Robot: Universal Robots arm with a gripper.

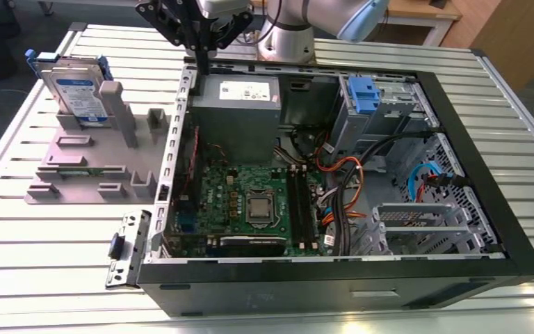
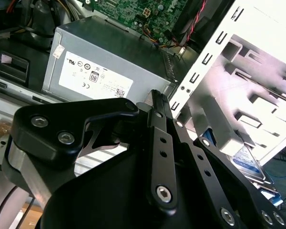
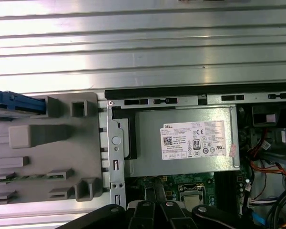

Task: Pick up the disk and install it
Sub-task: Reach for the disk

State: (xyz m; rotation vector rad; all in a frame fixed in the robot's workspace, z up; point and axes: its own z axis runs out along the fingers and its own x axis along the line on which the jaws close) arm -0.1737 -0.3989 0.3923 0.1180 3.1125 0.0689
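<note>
The disk [image 1: 75, 94], a silver-grey drive with a white-and-blue label in a blue caddy, stands upright in a grey holder [image 1: 91, 156] on the table at the exterior view's left. Its blue edge [image 3: 14, 102] shows in the first wrist view, and part of its label [image 2: 250, 160] in the second wrist view. My gripper [image 1: 198, 59] hangs over the back left corner of the open computer case [image 1: 452, 139], to the right of the disk and apart from it. Its black fingers [image 2: 157, 102] lie together with nothing between them.
The grey power supply box [image 1: 239, 104] with a white label sits in the case just below the gripper. A fixed blue-handled caddy [image 1: 364, 94] sits in the drive bay at the back right. The green motherboard [image 1: 248, 202] and cables [image 1: 346, 188] lie inside the case on the slatted metal table [image 1: 53, 236].
</note>
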